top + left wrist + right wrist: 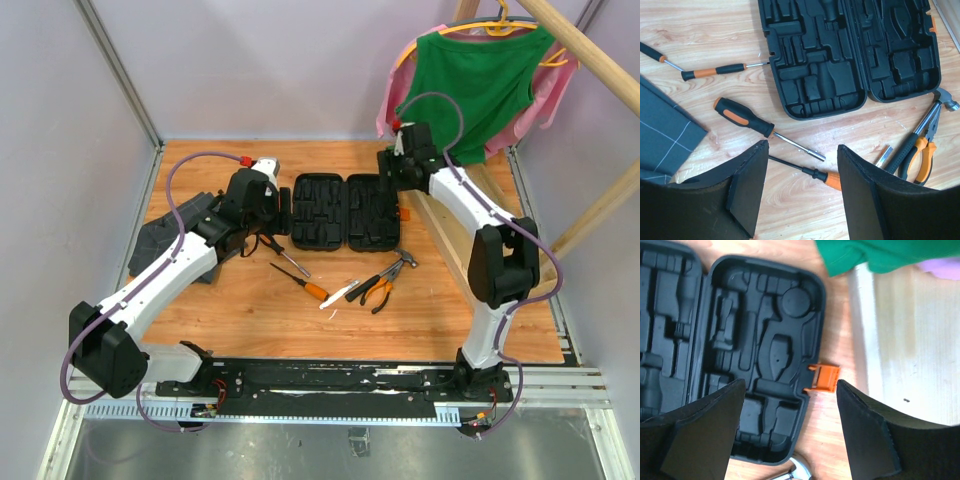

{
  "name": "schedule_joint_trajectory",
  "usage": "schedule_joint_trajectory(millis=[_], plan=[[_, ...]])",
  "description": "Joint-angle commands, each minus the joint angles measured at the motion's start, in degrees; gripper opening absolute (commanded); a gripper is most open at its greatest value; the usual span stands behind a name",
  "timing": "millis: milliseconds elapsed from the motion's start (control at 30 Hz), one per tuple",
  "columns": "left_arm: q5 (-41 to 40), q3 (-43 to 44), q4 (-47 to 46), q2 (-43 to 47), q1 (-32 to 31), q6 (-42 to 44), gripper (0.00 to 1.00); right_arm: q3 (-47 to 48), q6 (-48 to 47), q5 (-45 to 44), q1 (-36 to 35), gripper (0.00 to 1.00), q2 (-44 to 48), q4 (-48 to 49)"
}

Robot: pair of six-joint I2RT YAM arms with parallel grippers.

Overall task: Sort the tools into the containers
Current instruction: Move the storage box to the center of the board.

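Left hand (pixel 801 170) released, empty, hovering high above thick screwdriver (pixel 747 120) lying on worktop (pixel 250 310) left of open case (pixel 840 60), shaft slanting far-left to near-right. Right hand (pixel 790 405), also released, hovering over case; left arm nearer.

The tool case (pixel 345 212) is black with an orange latch (pixel 824 378). The surface (pixel 250 300) shows light-brown wood grain. The folded cloth (pixel 662 130) is dark grey with thin pale lines. The pliers (pixel 920 155) have orange-and-black handles. The hanging garment (pixel 480 85) is green.
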State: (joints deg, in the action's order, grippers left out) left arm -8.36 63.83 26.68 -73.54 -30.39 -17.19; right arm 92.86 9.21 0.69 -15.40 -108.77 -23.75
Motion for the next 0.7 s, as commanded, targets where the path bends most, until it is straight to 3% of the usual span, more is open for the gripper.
schedule_joint_trajectory(millis=[0,300,667], plan=[[0.31,-0.65,-1.08,1.61,0.67,-0.30,0.61,-4.47,-1.96,-5.49,-4.07,0.74,2.10,0.64],[-1.55,-0.36,-0.30,0.95,0.68,-1.04,0.61,-17.00,6.03,3.04,-6.57,0.73,9.14,9.05],[-3.71,-5.75,-2.25,4.94,0.69,-8.78,0.60,-11.65,13.47,1.59,-13.42,0.71,2.91,9.57]])
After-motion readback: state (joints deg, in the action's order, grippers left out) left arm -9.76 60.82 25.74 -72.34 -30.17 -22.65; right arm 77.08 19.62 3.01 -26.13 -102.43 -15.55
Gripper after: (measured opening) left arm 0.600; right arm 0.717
